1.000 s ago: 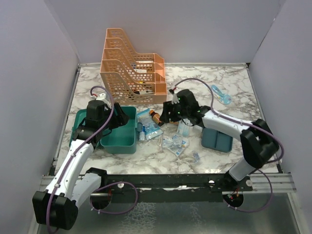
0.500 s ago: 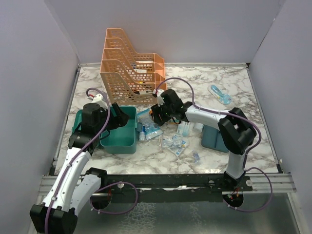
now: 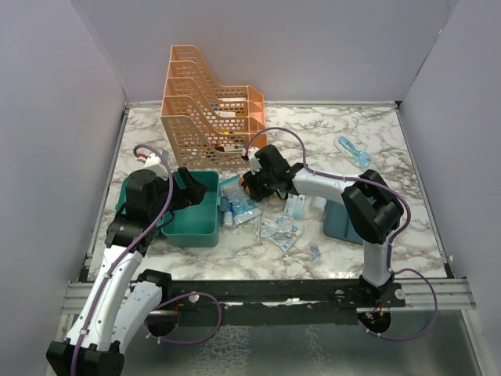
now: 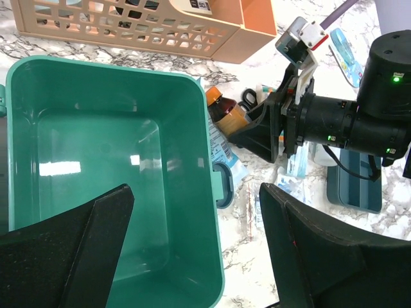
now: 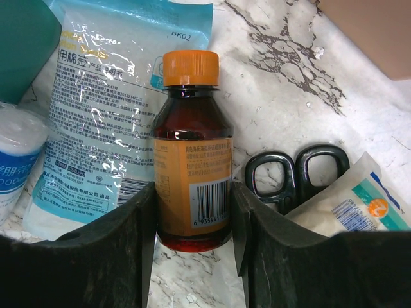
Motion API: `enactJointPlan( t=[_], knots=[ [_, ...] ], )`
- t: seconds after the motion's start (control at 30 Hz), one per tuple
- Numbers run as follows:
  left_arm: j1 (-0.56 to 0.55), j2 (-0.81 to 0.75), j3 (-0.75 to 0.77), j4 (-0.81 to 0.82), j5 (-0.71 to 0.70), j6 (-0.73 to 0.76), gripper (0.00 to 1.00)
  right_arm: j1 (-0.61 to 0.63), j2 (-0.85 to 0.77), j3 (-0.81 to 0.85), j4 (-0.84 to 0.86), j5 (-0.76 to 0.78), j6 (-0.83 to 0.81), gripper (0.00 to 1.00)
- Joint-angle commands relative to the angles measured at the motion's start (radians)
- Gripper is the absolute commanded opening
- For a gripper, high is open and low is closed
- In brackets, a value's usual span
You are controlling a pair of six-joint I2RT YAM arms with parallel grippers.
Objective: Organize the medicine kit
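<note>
Right jaws clamp a brown bottle (image 5: pixel 192 167) lying on the tabletop (image 5: pixel 289 83); we see the left jaws spread wide, empty, over the open teal medicine kit (image 4: pixel 96 160), near that bottle.

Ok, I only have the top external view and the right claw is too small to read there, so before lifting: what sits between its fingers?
Observer: A brown bottle with an orange cap, lying flat, the right claw flanking it closely on both sides.
Operator: Anything next to it I might snag?
Observer: Black scissors, handles lying close beside the bottle.
Operator: Is the kit box free?
Observer: Yes, the teal box is empty inside.
</note>
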Motion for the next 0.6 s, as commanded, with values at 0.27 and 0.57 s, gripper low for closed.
enactJointPlan(
  t=[0.27,0.57],
  knots=[
    [-0.004,-0.040,0.064,-0.024,-0.071,0.035,0.84,0.005,0.045,0.040,0.000,0.007,0.001,0.51],
    [-0.004,-0.052,0.090,-0.058,-0.111,0.031,0.85,0.005,0.021,0.040,0.007,0.073,0.052,0.26]
  ],
)
